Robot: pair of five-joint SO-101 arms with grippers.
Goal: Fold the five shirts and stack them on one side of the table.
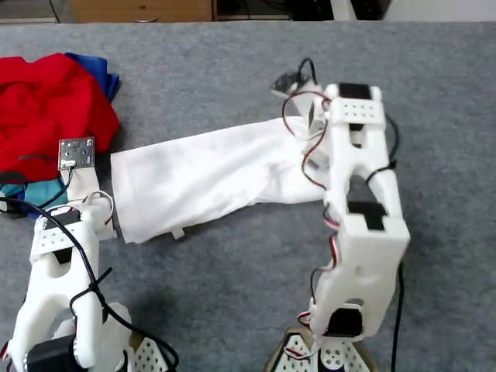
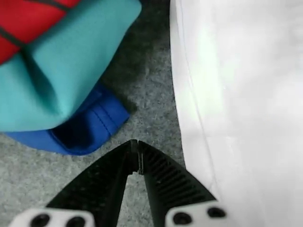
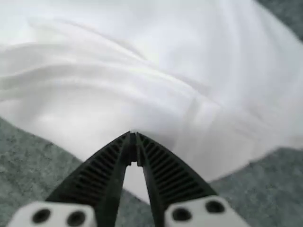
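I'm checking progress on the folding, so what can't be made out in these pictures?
1. High view: how many shirts lie under the red shirt, which the left edge also cuts off.
2. High view: one end of the white shirt, covered by the right arm.
3. Right wrist view: whether the right gripper pinches cloth; its tips hide the contact.

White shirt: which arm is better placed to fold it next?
Probably right: the right gripper is over the white shirt, at one end; the left gripper is over bare table beside it.
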